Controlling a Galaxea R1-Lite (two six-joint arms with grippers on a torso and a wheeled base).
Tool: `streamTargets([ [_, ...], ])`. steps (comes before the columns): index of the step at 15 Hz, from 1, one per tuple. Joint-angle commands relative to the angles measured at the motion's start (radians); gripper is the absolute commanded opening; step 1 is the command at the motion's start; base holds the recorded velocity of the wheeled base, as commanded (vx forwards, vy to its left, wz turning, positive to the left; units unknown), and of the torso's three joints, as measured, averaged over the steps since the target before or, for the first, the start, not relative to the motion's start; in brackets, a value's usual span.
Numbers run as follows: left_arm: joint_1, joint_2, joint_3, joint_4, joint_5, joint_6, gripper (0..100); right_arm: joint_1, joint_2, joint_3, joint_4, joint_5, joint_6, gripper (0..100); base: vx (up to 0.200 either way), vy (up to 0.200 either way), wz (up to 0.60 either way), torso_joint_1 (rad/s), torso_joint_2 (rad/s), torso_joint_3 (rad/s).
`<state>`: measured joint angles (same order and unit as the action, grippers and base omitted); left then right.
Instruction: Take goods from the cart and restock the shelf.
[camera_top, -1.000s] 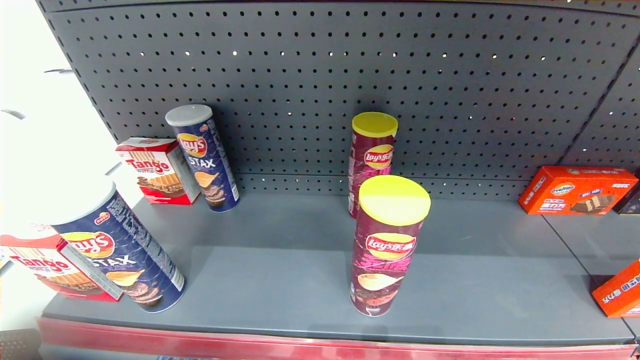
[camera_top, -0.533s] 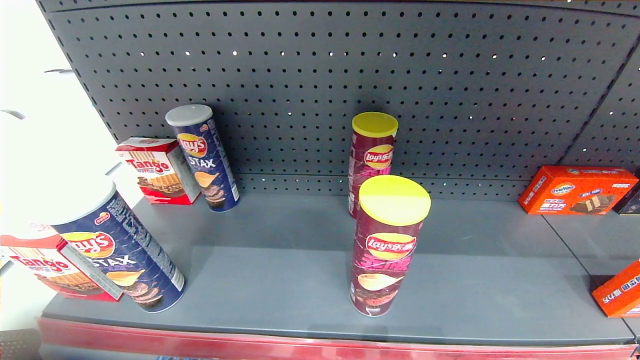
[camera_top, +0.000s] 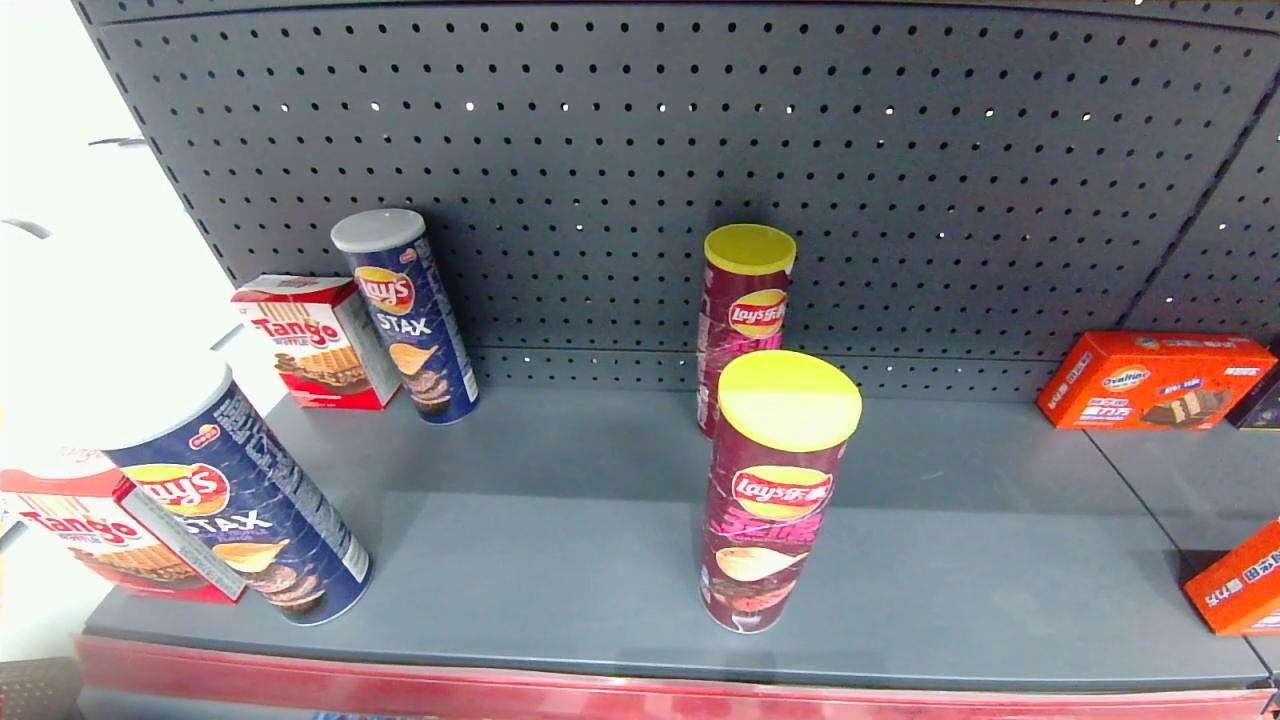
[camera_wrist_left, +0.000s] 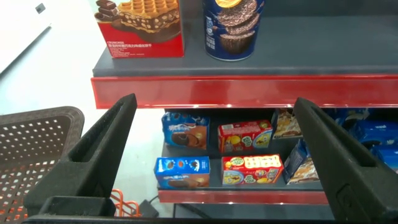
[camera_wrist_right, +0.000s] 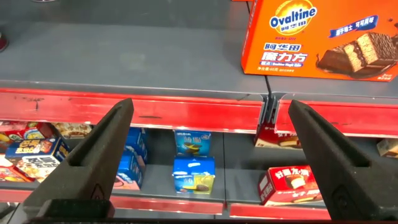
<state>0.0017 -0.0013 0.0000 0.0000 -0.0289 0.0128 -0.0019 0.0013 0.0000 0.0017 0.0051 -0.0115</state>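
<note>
On the grey shelf (camera_top: 560, 540) two maroon chip cans with yellow lids stand upright, one at the front (camera_top: 770, 490) and one behind it (camera_top: 745, 300). Two blue chip cans (camera_top: 405, 315) (camera_top: 240, 500) and two red wafer boxes (camera_top: 315, 340) (camera_top: 90, 540) stand at the left. My left gripper (camera_wrist_left: 214, 102) is open and empty, below and in front of the shelf's red edge, under the front blue can (camera_wrist_left: 233, 28). My right gripper (camera_wrist_right: 210, 104) is open and empty, facing the red edge beside an orange box (camera_wrist_right: 317, 37). A dark mesh cart (camera_wrist_left: 31, 149) lies beside the left gripper.
Orange boxes (camera_top: 1150, 380) (camera_top: 1240, 590) sit on the right shelf section. A perforated back panel (camera_top: 640, 150) closes the shelf. Lower shelves hold several small snack boxes (camera_wrist_left: 249, 168) (camera_wrist_right: 193, 171). Bare shelf floor lies between the blue and maroon cans.
</note>
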Motion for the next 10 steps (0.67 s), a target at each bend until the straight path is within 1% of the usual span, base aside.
streamTargets([
  [1, 0.000, 0.001, 0.000, 0.000, -0.002, 0.003, 100, 0.000, 0.000, 0.000, 0.000, -0.001, -0.001, 100, 0.000, 0.000, 0.00, 0.000, 0.00, 0.000],
  [10, 0.000, 0.001, 0.000, 0.000, -0.005, 0.003, 100, 0.000, 0.000, 0.000, 0.000, -0.001, -0.001, 100, 0.000, 0.000, 0.00, 0.000, 0.00, 0.000],
])
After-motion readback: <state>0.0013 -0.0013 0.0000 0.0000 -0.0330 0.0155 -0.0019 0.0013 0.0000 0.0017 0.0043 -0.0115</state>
